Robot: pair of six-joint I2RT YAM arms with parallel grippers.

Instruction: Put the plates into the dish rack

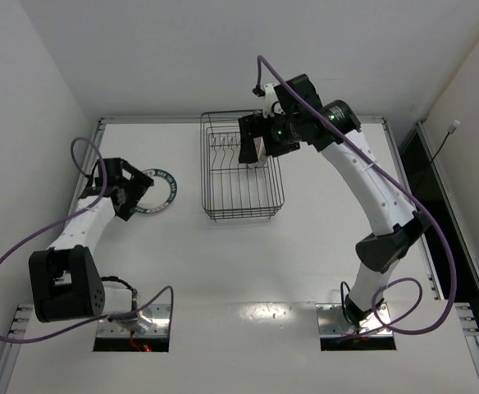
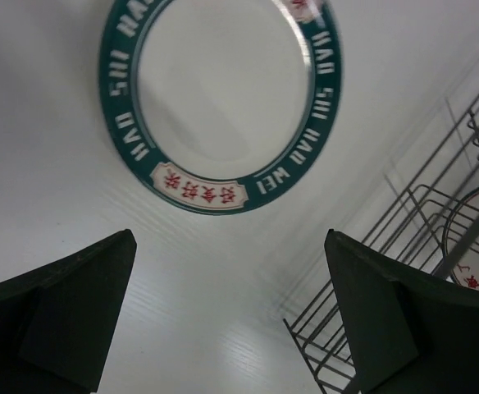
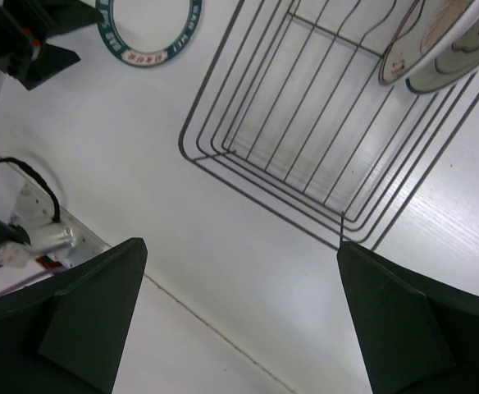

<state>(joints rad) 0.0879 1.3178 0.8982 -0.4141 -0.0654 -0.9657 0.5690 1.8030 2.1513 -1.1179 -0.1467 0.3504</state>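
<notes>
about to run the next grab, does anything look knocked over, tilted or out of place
Nothing stands out. Two plates stand on edge in the dish rack, which sits flat. The teal-rimmed plate lies flat on the table to its left, not yet loaded, by the open left hand.

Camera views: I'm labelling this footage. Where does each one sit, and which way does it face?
Top external: above and behind the robot, looking down on the left arm, right arm, dark wire dish rack and teal-rimmed round plate.
Left wrist: on the left arm, facing down past the open left gripper at that plate; rack at right.
Right wrist: on the right arm, facing down past the open right gripper into the rack holding two plates.
Shared: both wrist views show that plate and the rack.
</notes>
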